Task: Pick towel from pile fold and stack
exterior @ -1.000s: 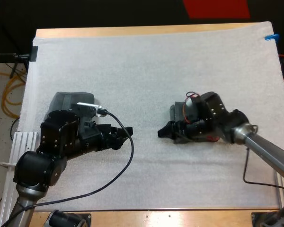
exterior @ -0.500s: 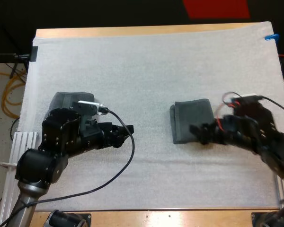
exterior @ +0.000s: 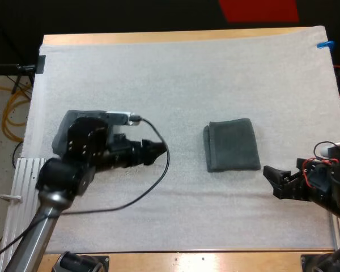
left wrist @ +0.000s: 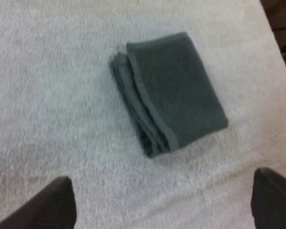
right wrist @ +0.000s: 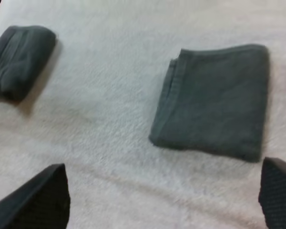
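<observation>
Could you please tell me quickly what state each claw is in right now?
Left claw: open, holding nothing.
Right claw: open, holding nothing.

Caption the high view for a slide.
Folded towel lies on the mat between open left gripper and open right gripper, untouched.

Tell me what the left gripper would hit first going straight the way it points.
The folded towel. The left gripper, open, points across bare mat at its layered edge. Its height is unclear, so it might pass just above.
</observation>
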